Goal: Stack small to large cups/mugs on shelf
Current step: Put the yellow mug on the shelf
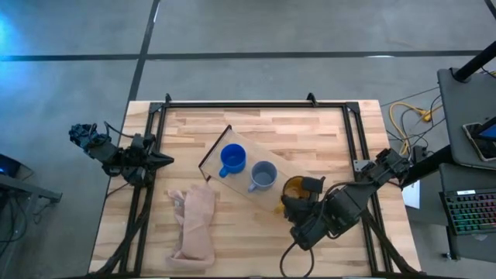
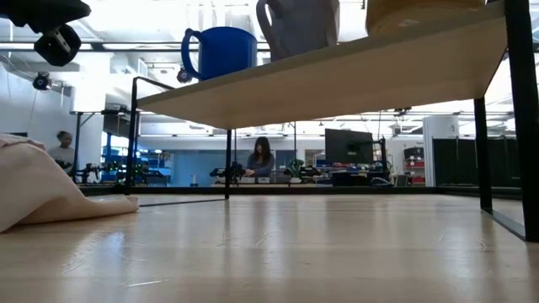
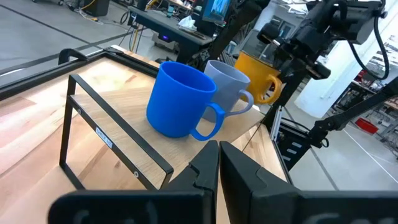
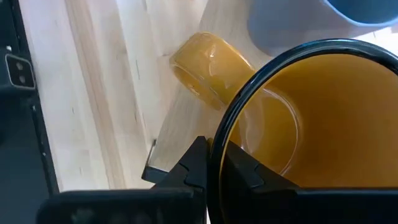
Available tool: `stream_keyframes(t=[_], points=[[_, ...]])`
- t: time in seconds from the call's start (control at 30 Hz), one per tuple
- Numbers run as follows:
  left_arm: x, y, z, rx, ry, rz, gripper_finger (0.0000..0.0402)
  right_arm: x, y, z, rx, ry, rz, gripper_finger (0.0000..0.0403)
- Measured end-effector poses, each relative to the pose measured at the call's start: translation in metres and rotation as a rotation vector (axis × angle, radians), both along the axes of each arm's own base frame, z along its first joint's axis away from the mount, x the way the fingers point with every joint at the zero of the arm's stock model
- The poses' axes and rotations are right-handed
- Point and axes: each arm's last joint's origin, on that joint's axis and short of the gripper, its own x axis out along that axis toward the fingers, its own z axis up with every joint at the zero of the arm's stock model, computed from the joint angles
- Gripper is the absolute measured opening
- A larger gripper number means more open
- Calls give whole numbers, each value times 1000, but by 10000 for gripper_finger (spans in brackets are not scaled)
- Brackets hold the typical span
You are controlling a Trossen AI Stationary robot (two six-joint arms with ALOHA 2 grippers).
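The yellow mug (image 1: 294,188) sits at the shelf's (image 1: 213,151) end, last after the blue mug (image 1: 232,159) and grey mug (image 1: 263,176) (smallest to largest). The right gripper (image 4: 212,163) pinches its rim, steadying placement. The left gripper (image 1: 159,161) waits clenched at the table's edge.

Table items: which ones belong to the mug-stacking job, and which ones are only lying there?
Belong to the job:
- bright blue mug
- grey-blue mug
- yellow-orange mug, rim gripped by the right claw
- shelf they stand on

Only lying there:
- pink-beige cloth
- left claw, waiting at the left table edge
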Motion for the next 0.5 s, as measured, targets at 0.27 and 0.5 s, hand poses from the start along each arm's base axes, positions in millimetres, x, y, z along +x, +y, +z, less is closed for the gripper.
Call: stream_keyframes(t=[0.27,0.5], points=[[0,0,0,0,0,0,0,0,0,0,-18,6,44,24],[0,0,0,-1,-1,10,0,1,1,0,-33,6,103,26]])
